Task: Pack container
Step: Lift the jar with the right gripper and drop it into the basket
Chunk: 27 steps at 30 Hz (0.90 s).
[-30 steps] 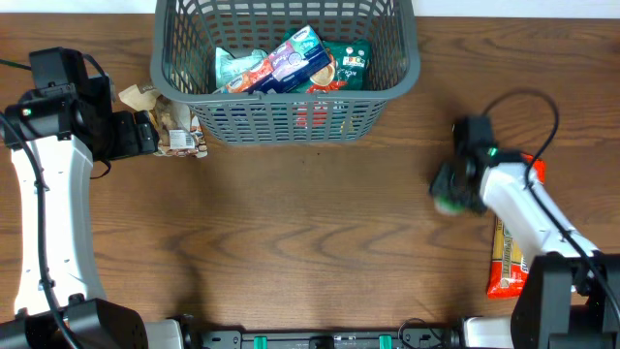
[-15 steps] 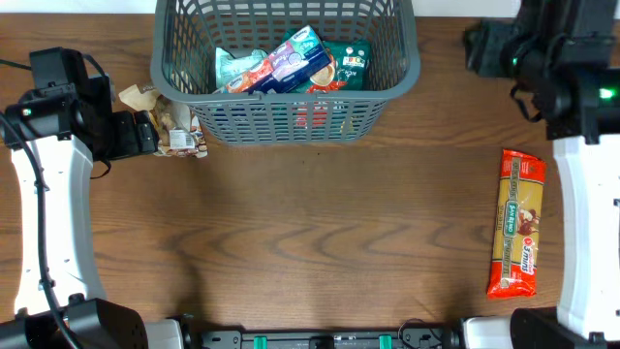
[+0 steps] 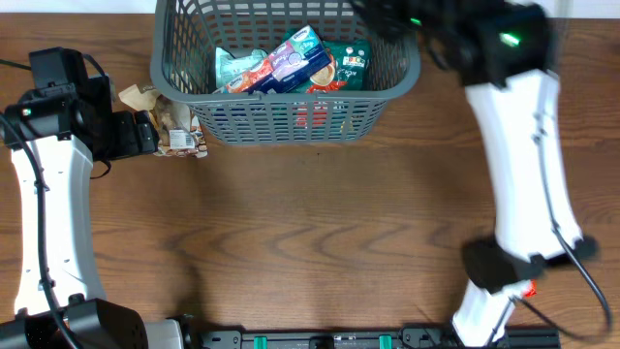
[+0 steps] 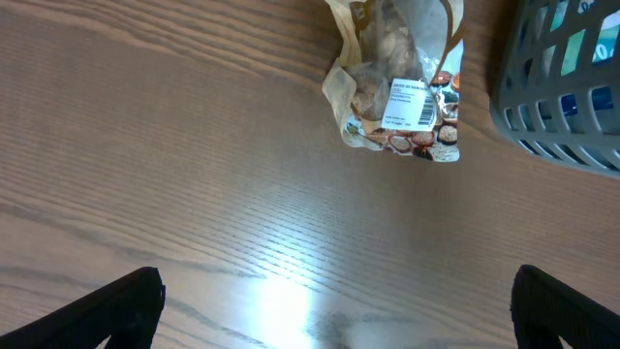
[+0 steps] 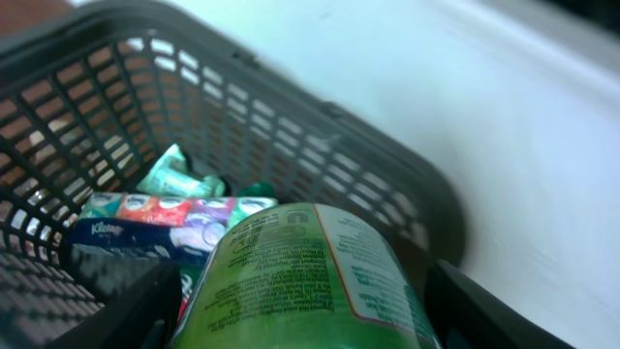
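Brown wood-grain table [image 3: 310,223] fills the overhead view, with a pale surface beyond its far edge showing in the right wrist view; the container [image 3: 281,118], a dark grey slatted basket, stands at the far middle of the table, ahead and to the right of the left gripper [image 3: 145,134] and directly beneath the right gripper [image 5: 305,320]; the right gripper is clenched on a green can [image 5: 300,262], whose printed label fills the space between its two dark fingers, and it hangs over the basket's far right corner, the arm blurred from overhead; below the can, inside the basket, lie a tissue pack [image 5: 145,218] with a colourful printed top and, past it, a teal packet [image 5: 179,179]; from overhead a green packet [image 3: 351,66] lies to the right of the tissue pack; the left gripper sits well above the table with its jaws spread wide and nothing between them; just ahead of it a clear snack bag [image 4: 397,87] with a white label lies flat on the wood, just beside the basket's left near corner [image 4: 562,107], though contact cannot be judged.
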{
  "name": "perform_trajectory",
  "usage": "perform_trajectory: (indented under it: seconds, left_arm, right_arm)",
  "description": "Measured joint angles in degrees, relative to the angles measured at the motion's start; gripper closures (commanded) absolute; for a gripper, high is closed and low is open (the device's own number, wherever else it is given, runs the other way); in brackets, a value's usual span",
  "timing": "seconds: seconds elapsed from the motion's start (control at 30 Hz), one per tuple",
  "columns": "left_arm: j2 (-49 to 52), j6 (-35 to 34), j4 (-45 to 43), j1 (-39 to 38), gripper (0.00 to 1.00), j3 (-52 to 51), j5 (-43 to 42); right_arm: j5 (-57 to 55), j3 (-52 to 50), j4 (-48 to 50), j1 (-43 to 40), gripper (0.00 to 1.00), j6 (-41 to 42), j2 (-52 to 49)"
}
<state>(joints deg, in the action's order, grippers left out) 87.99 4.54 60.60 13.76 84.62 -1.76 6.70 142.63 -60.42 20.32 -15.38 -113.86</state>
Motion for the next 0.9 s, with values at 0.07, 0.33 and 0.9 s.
perform_trajectory:
  seconds: [0.07, 0.33, 0.9]
  left_arm:
    - [0.0, 0.0, 0.0, 0.0, 0.01, 0.0, 0.0]
    - [0.0, 0.0, 0.0, 0.0, 0.01, 0.0, 0.0]
    - [0.0, 0.0, 0.0, 0.0, 0.01, 0.0, 0.0]
  right_arm:
    - [0.6, 3.2, -0.2, 1.1, 0.99, -0.6, -4.7]
    - [2.4, 5.4, -0.1, 4.8, 0.99, -2.0, -17.0]
    - [0.2, 5.5, -7.0, 4.9, 0.1, -2.3, -26.2]
